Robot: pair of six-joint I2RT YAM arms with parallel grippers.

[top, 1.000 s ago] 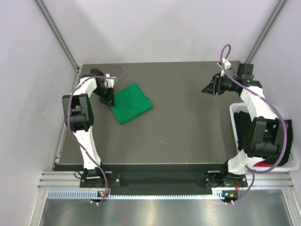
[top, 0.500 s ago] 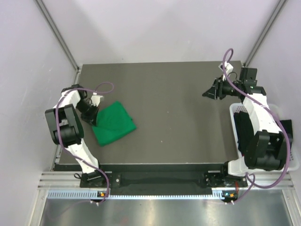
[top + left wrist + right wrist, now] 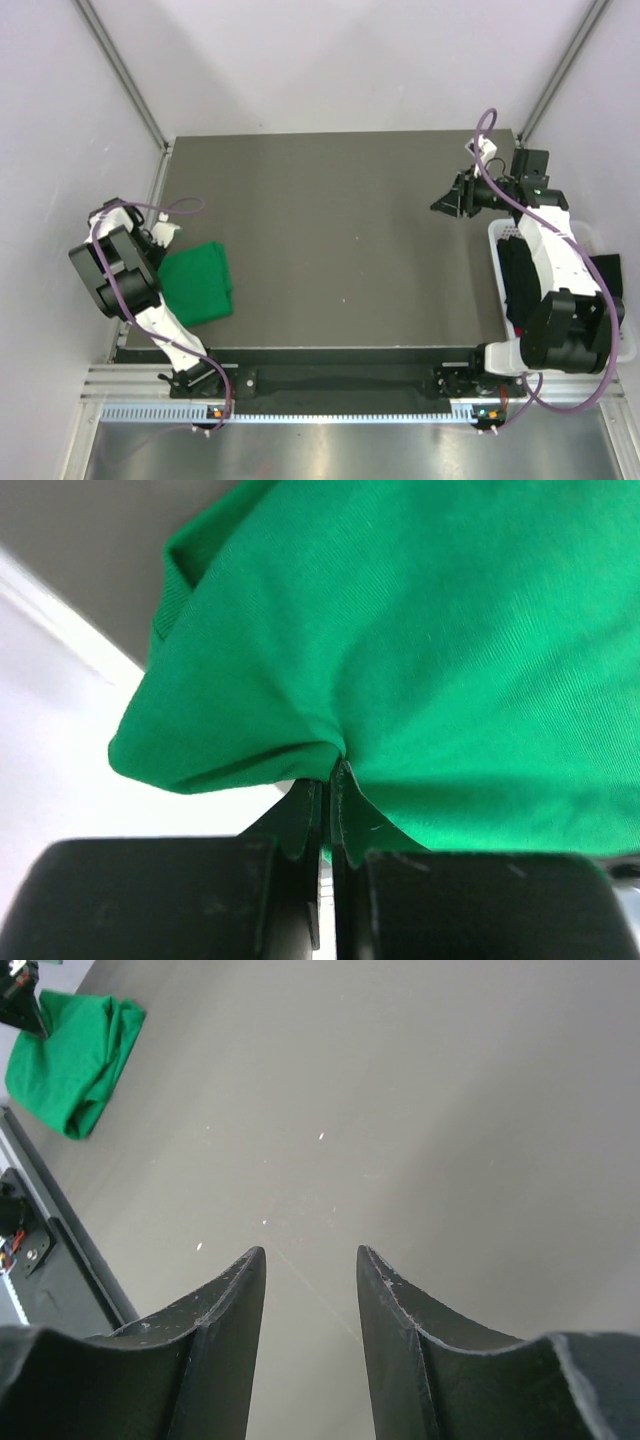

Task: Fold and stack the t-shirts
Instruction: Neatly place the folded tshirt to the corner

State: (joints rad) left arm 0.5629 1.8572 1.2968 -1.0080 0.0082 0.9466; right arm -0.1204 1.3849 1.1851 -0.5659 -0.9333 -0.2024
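The dark grey tabletop (image 3: 350, 250) sat between pale walls. On it lay only the green t-shirt (image 3: 197, 283), a folded bundle in the lower left of the top view, close to the tabletop's left edge.

In the left wrist view, the left hand (image 3: 322, 780) was pressed together on a small pucker at the tee's hem. The cloth filled the frame above its tips and spread away to the right.

The right hand (image 3: 310, 1255) was spread and held nothing, poised over bare tabletop at the right of the top view. Below it stood a white basket (image 3: 497, 235) with a black t-shirt (image 3: 515, 280) bunched inside.

We judged that the first tee was folded and was being parked at its stacking spot. The next move called for the left hand to let go cleanly without tugging the folds open. The right hand would then need to reach into the basket for the black tee and spread it on the open middle.
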